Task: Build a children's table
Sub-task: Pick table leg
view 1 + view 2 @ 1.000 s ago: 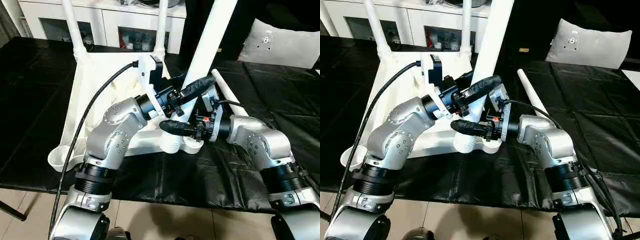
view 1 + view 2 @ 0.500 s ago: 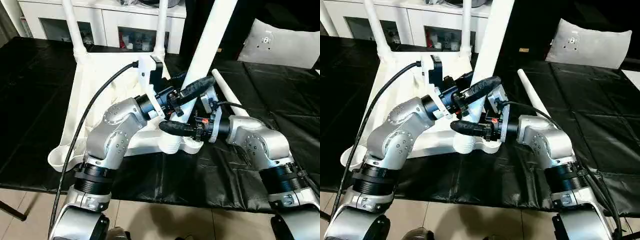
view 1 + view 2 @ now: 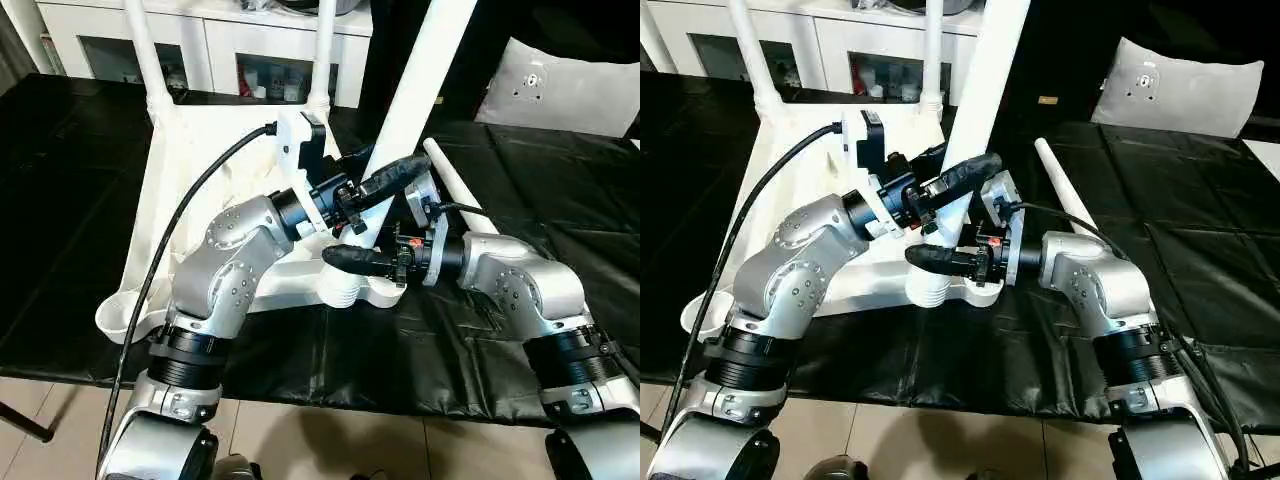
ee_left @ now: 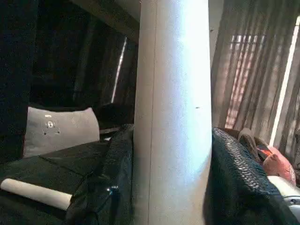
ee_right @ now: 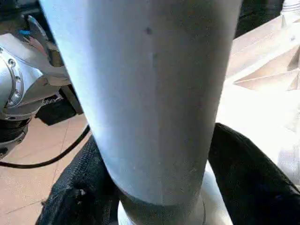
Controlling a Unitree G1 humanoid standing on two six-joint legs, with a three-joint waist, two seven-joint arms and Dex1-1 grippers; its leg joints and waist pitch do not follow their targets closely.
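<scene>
The white table top (image 3: 200,165) lies upside down on the black mat, with two legs (image 3: 145,50) (image 3: 322,50) standing in its far corner sockets. A third leg (image 3: 425,70) leans to the right, its foot beside the near right socket (image 3: 345,290). My left gripper (image 3: 395,170) is shut on this leg from the left, fingers (image 4: 234,178) on both sides. Lower down, just above the foot, my right gripper (image 3: 350,252) is shut on the same leg, fingers (image 5: 79,197) on either side. The fourth leg (image 3: 460,190) lies loose on the mat behind my right arm.
A white cabinet with glass doors (image 3: 240,40) stands behind the table top. A white cushion (image 3: 570,85) lies at the back right. The black mat (image 3: 570,210) ends near me at bare floor (image 3: 330,440). A black cable (image 3: 190,220) runs along my left arm.
Almost nothing: my right forearm has edged slightly to the right. Both grippers keep their hold and the leg stays tilted beside the socket.
</scene>
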